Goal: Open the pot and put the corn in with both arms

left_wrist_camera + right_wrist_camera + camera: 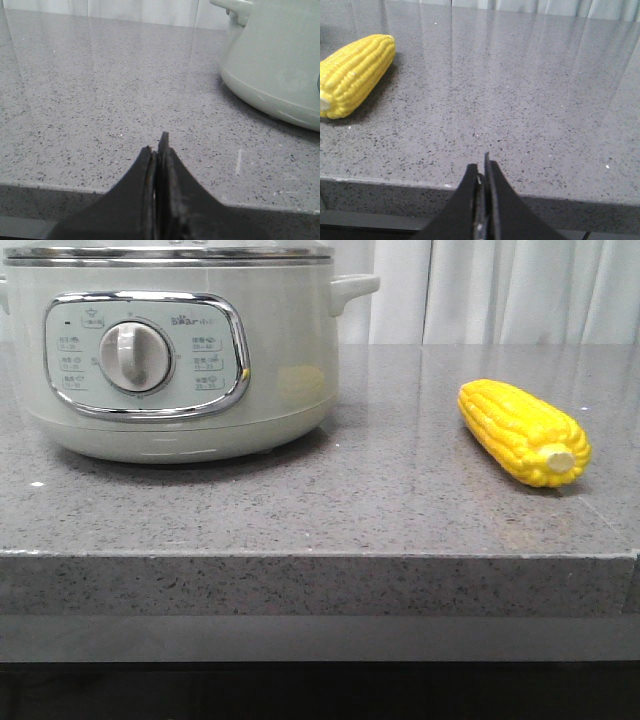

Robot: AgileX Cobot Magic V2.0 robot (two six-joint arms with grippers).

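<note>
The pale-green pot [170,350] stands at the left of the grey stone counter with its steel-rimmed lid [165,254] on. Its side and a handle show in the left wrist view [275,65]. The yellow corn [523,431] lies on the counter at the right, stub end toward the front; it also shows in the right wrist view [355,74]. My left gripper [156,145] is shut and empty, low at the counter's front edge, apart from the pot. My right gripper [481,165] is shut and empty at the front edge, apart from the corn. Neither gripper shows in the front view.
The counter [380,510] has a straight front edge with a drop below it. White curtains [500,290] hang behind the counter.
</note>
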